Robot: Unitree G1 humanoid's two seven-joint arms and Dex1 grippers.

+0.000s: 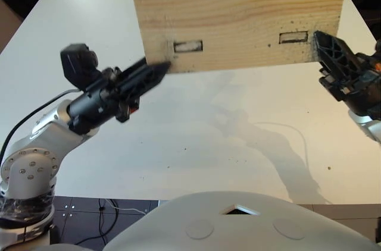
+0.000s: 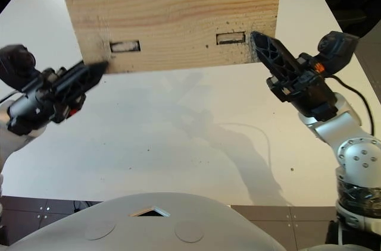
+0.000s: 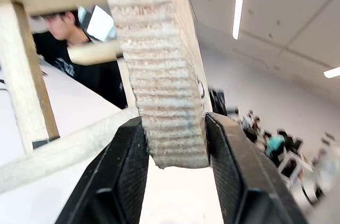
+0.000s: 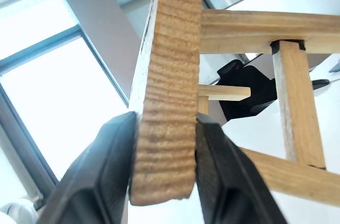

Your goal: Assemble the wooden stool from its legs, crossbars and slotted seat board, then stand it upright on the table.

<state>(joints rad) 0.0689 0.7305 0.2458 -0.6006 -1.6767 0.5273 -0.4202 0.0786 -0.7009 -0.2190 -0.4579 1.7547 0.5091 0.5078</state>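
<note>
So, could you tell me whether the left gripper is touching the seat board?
Touching. The left wrist view shows the left gripper with its fingers pressed against both faces of the seat board, no gap.

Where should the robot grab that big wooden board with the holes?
By its thin side edges near the lower corners, one pincer from each side. The seat board is wide and flat, so only its thickness fits inside a pincer; the left pincer and right pincer grip it there now.
</note>
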